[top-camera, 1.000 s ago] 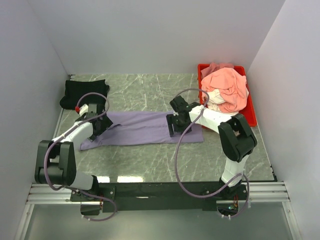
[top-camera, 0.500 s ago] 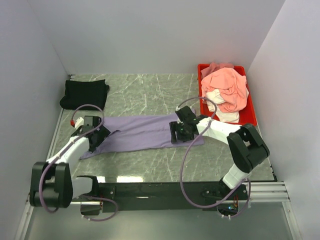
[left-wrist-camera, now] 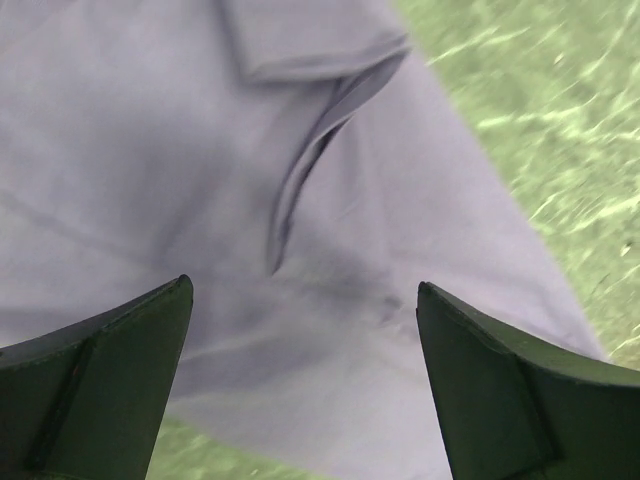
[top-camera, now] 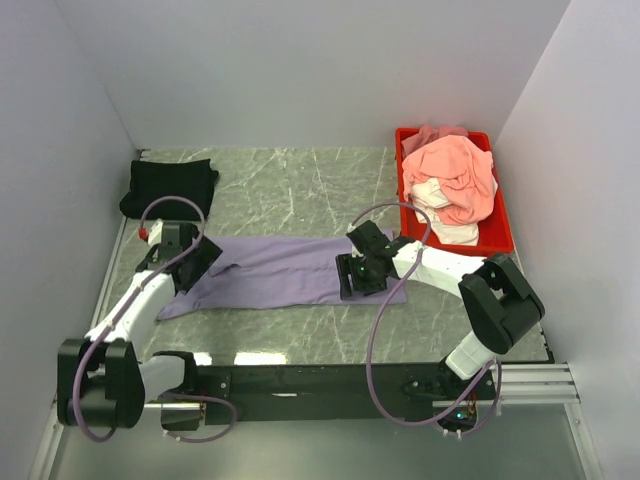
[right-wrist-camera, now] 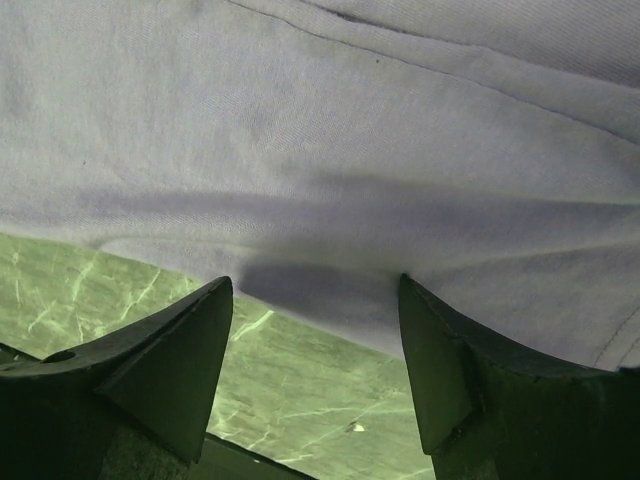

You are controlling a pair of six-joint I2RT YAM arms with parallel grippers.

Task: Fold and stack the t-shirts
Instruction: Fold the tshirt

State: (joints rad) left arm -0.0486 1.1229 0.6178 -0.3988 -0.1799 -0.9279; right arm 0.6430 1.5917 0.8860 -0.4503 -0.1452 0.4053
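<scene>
The lavender-purple t-shirt (top-camera: 280,270) lies flat across the middle of the worktop (top-camera: 300,190) as a long narrow band running left to right, which suggests its lengthwise fold is done and the cross fold is the step in hand. The left fingers (left-wrist-camera: 110,370) hang wide open over the band's left end, close to its near edge, with nothing between them. The right fingers (right-wrist-camera: 160,370) stand apart over the near edge of the right end, also holding nothing. The next move calls for each pair to descend and pinch the cloth at its end, taking all layers, before one end is carried over the other. The black t-shirt (top-camera: 168,187) sits folded at the far left corner. The salmon-pink t-shirt (top-camera: 460,170) is heaped over the white t-shirt (top-camera: 455,232) in the red tray (top-camera: 401,160), both unfolded. No brand, label or legible writing is found in any view.
</scene>
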